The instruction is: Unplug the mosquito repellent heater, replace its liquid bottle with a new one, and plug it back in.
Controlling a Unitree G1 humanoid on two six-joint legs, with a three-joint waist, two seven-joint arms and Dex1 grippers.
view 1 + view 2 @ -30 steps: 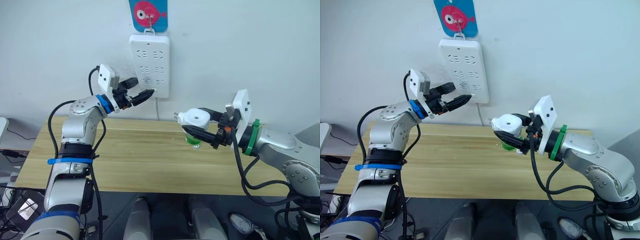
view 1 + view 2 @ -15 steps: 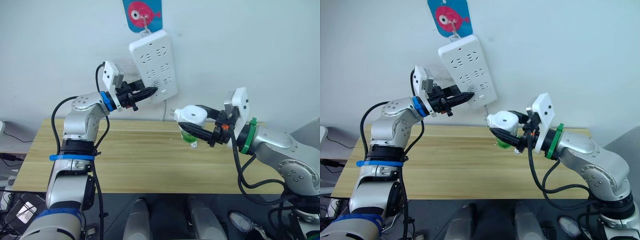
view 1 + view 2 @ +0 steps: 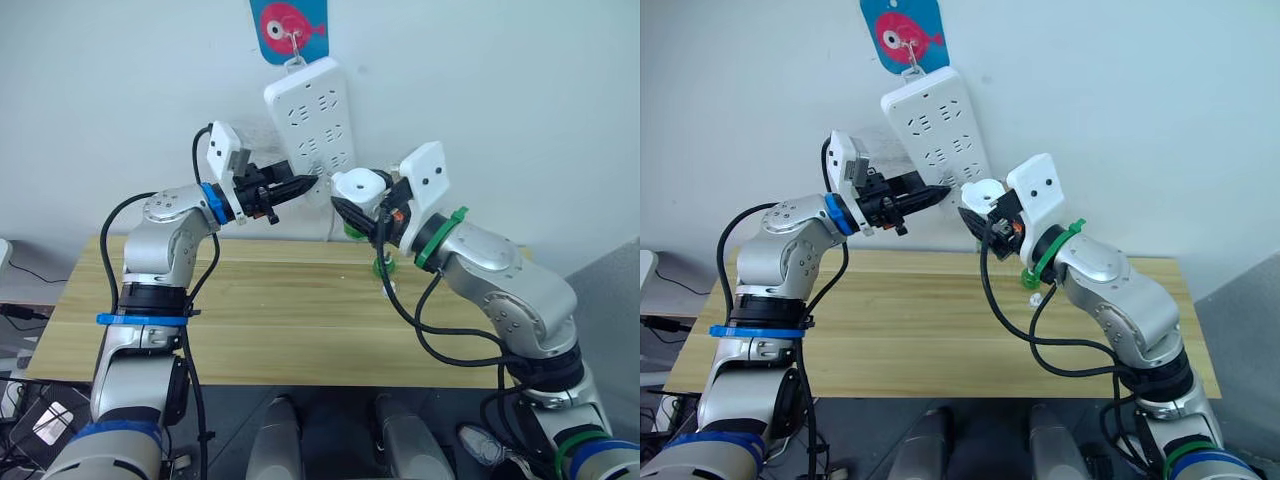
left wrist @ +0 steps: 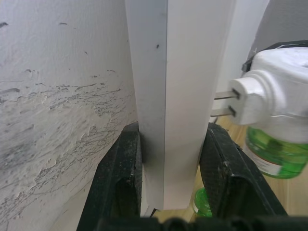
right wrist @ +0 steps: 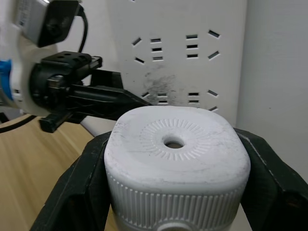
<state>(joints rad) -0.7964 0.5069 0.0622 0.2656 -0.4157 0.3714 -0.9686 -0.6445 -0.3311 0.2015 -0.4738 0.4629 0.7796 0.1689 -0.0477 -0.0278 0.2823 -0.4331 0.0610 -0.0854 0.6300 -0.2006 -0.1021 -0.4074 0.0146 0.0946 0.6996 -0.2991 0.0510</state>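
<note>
Left gripper point(image 3: 290, 187) pinches the lower edge of the white power strip point(image 3: 318, 130), which hangs tilted on the wall from a hook under a blue fish card point(image 3: 290, 25). In the head views the right gripper point(image 3: 352, 212) sits just beside the left one, closed around the mosquito repellent heater point(image 3: 360, 185), and holds it close to the strip's lower sockets, above the wooden worktop point(image 3: 270, 320). A small green object point(image 3: 1029, 278) shows beyond the right forearm; what it is I cannot tell.

From the left wrist, the two black fingers point(image 4: 118, 178) clamp the strip's edge, one on the wall side and one on the socket side. Off the socket-side finger the heater's two metal prongs point(image 4: 220, 103) point at the strip face, near it but apart. A green liquid bottle point(image 4: 276, 151) hangs under the heater.

From the right wrist, the gripper's fingers point(image 5: 72, 190) hug the heater's ribbed sides, its round top hole facing the camera. Beyond it lie the strip's socket slots point(image 5: 192, 45) and the left gripper's fingers.

Judged risk: the strip hangs from one hook and is tilted, so a push with prongs off the slots could swing or twist it out of the left gripper's hold, or bend the prongs.

The target slot is hidden behind the heater in the right wrist view, and the strip's face is seen only edge-on from the left wrist, so alignment is hard to judge.
</note>
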